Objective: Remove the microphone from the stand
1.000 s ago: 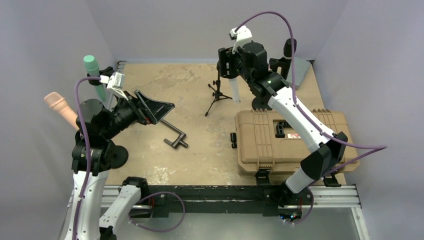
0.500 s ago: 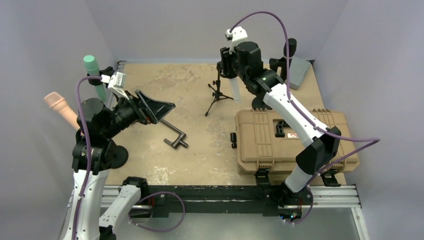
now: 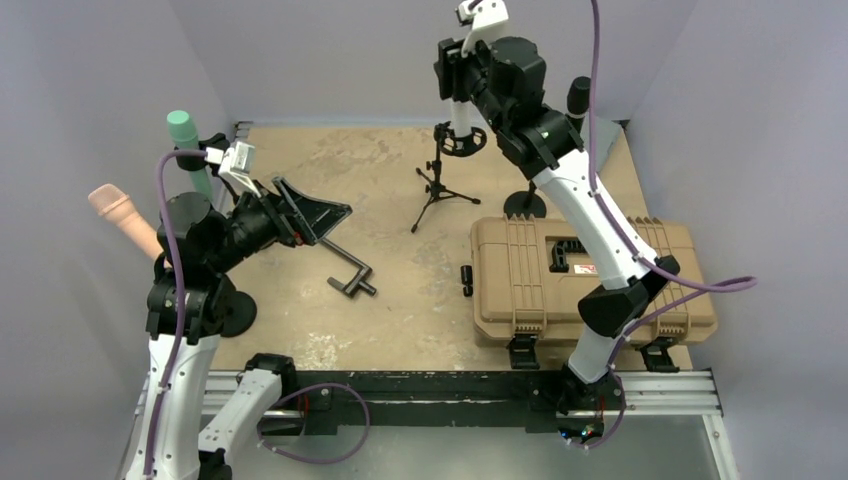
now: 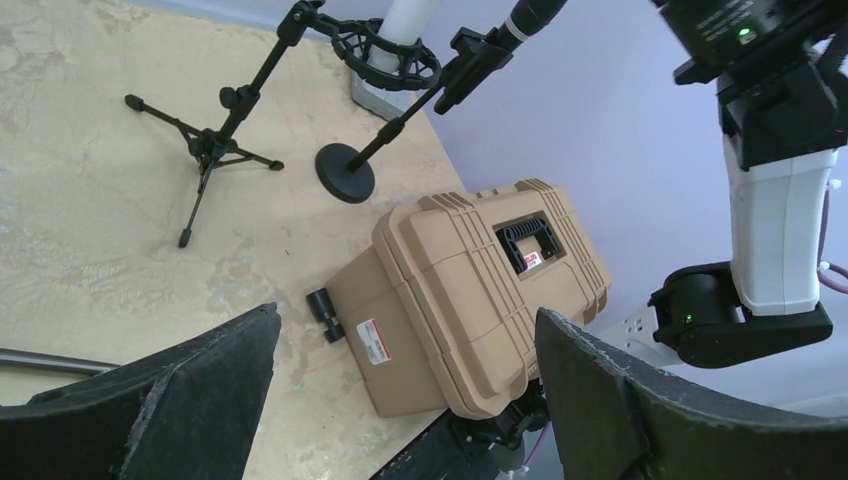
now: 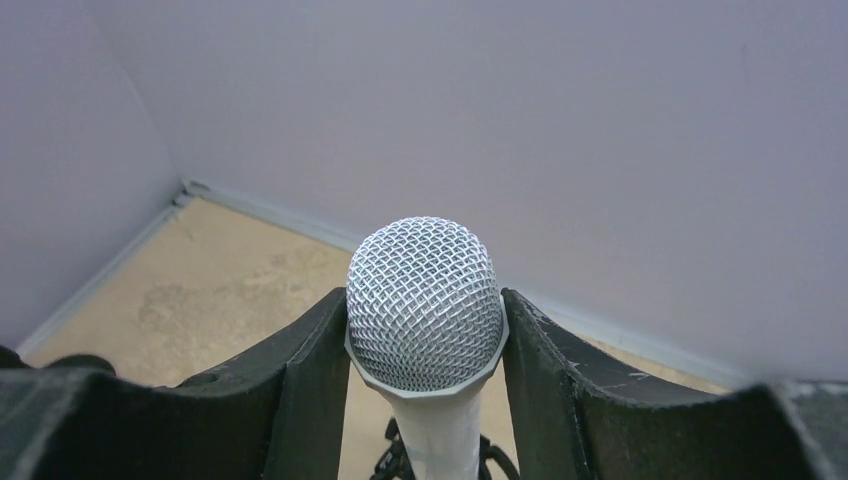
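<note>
Right wrist view: the microphone [image 5: 424, 305] sits clamped inside the right gripper [image 5: 424, 330].

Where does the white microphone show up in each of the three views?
Top external: microphone upper centre, held by the right end effector.
Left wrist: top edge, its white shaft in the stand's ring.
Right wrist: centre, mesh head between the fingers.
Shared landmark: the stand's ring.

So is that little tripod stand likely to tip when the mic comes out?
Probably tippy: the stand has thin legs and its mount hangs off to one side. It looks light, so it may lift with the mic if the mount clings.
</note>
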Controlling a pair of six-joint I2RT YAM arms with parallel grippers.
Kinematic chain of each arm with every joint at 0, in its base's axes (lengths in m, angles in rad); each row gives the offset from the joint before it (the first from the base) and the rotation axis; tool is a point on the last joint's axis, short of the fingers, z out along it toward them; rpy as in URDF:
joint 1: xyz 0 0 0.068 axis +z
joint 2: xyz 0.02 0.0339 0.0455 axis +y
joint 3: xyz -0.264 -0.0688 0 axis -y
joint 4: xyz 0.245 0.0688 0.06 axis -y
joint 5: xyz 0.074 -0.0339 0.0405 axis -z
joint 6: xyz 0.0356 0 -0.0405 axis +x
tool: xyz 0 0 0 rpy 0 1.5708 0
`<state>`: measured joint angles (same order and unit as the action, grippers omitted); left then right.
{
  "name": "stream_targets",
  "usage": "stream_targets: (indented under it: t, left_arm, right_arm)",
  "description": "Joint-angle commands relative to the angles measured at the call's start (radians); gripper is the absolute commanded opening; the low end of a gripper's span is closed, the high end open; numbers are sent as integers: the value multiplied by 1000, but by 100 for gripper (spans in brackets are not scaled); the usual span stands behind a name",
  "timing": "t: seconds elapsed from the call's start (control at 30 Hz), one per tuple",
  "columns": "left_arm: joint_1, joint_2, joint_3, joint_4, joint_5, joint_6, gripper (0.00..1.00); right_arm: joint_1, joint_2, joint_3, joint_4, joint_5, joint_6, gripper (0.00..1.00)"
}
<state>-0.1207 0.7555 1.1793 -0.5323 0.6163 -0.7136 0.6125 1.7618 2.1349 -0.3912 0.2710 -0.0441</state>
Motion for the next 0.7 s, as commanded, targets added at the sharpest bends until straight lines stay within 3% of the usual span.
stream_targets:
  t: [0.0,0.27,0.5,0.67]
  left_arm:
    - [-12,9,-10,29,6,22,95]
    - [-23,24,-5,34,4,54,98]
    - [-27,34,-11,70,-4,71,100]
    - [-40,48,-18,99,-11,66,100]
  right_arm:
    - [1,-16,130,141,-39,-45,14]
    - [1,-125,47,311,-212,98,3]
    - [0,-239,-237,385,-465,325,0]
    - [0,-306,-450,557,-633,528,0]
